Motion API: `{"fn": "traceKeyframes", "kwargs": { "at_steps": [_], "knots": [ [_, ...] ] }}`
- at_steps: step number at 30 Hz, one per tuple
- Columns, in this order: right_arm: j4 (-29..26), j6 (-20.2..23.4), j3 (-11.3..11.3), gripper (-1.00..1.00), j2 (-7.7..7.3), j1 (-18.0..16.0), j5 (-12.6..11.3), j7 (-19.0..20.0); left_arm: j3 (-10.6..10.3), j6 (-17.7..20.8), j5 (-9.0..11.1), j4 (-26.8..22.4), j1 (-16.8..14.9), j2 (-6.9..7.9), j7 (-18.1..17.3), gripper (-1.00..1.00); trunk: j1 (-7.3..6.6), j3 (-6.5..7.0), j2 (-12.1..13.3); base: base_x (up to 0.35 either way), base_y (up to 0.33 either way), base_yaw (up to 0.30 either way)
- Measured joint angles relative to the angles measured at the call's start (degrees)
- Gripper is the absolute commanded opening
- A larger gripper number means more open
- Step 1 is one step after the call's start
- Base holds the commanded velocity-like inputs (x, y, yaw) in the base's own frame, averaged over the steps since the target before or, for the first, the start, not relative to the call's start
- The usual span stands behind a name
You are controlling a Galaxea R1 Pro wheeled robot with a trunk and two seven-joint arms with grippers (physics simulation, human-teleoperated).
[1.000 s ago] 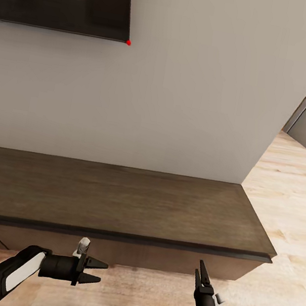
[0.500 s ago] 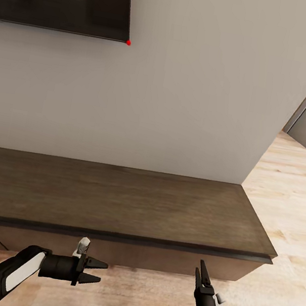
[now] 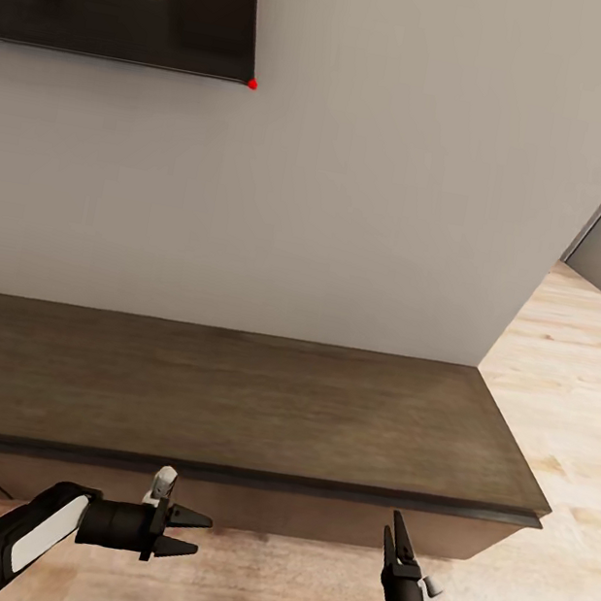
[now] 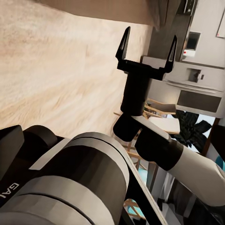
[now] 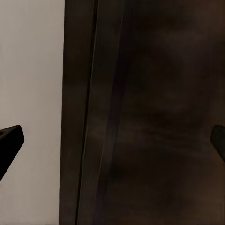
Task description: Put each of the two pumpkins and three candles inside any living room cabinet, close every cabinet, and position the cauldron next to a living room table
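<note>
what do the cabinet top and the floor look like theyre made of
Cabinet: looks like dark brown wood or veneer with a matte finish; faint streaky grain runs along its top.
Floor: seems to be pale wood planking or laminate, with visible board lines and light grain.

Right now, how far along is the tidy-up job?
Done: nothing can be confirmed, though the TV unit looks shut along the stretch in view. In hand: nothing. The left gripper and right gripper are open and empty, in front of the unit. Left: whether pumpkins and candles are stowed inside is hidden, and the cauldron placement cannot be checked here.
</note>
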Motion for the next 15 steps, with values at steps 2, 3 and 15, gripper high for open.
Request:
{"fn": "traceKeyframes", "kwargs": {
  "at_steps": [2,3,15],
  "knots": [
    [0.0,0.0,0.0,1.00,0.00,0.0,0.0,0.0,0.0,0.0,0.0,0.0,0.0,0.00,0.0,1.00,0.00,0.00,0.0,0.034,0.005,0.000],
    [0.0,0.0,0.0,1.00,0.00,0.0,0.0,0.0,0.0,0.0,0.0,0.0,0.0,0.00,0.0,1.00,0.00,0.00,0.0,0.078,0.002,0.000],
    [0.0,0.0,0.0,1.00,0.00,0.0,-0.1,-0.1,0.0,-0.1,-0.2,1.1,0.0,0.00,0.0,1.00,0.00,0.00,0.0,0.047,0.000,0.000]
  ]
}}
